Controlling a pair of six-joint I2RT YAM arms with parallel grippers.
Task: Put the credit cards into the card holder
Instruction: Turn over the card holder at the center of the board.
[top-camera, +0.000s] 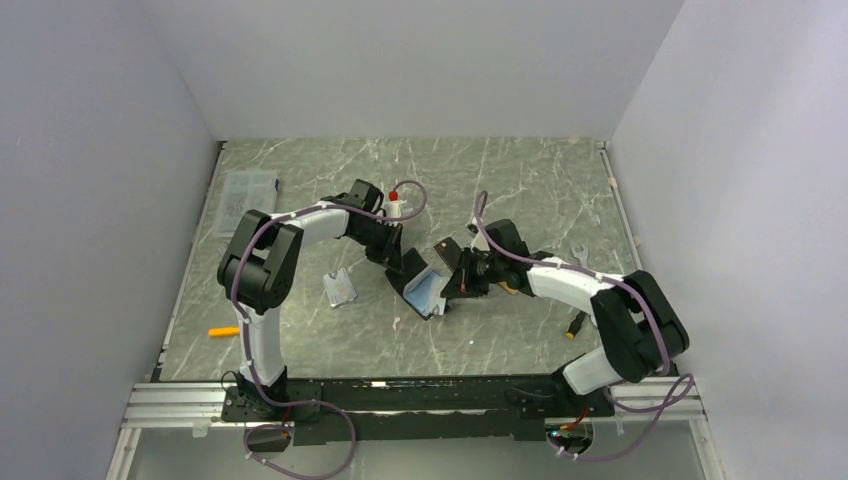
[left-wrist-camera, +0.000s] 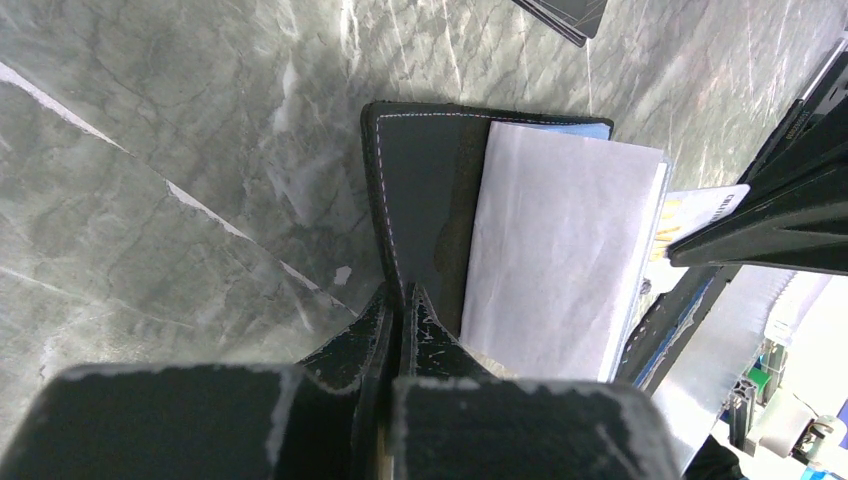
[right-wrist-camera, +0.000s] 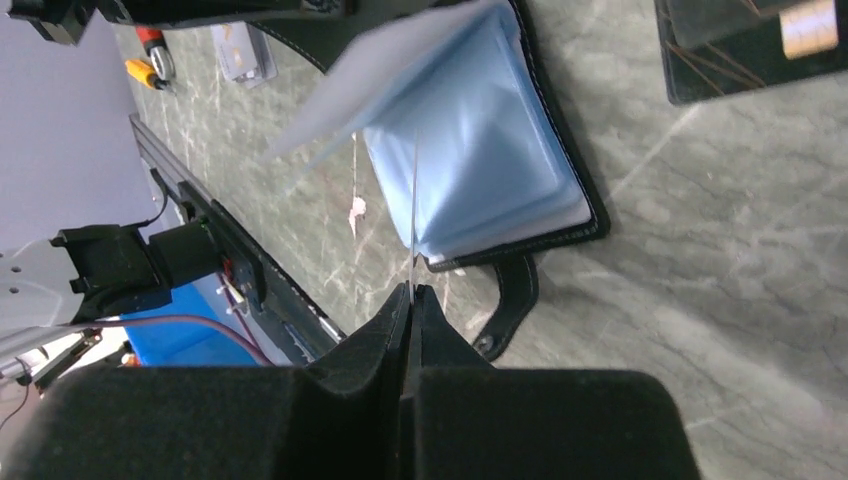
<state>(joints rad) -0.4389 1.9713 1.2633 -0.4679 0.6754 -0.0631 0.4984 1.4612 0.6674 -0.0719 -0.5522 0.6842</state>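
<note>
Top camera overlooks the table; both close wrist cameras share the card holder.

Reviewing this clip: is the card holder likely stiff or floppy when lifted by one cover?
Likely floppy: the card holder bends at its fold, one cover pinched in the left end effector. Its clear pockets fan and bulge unevenly, so probably thin and limp. Their gloss suggests they may slip.

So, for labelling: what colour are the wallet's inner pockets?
Light blue pockets, clearest from the right wrist.
</note>
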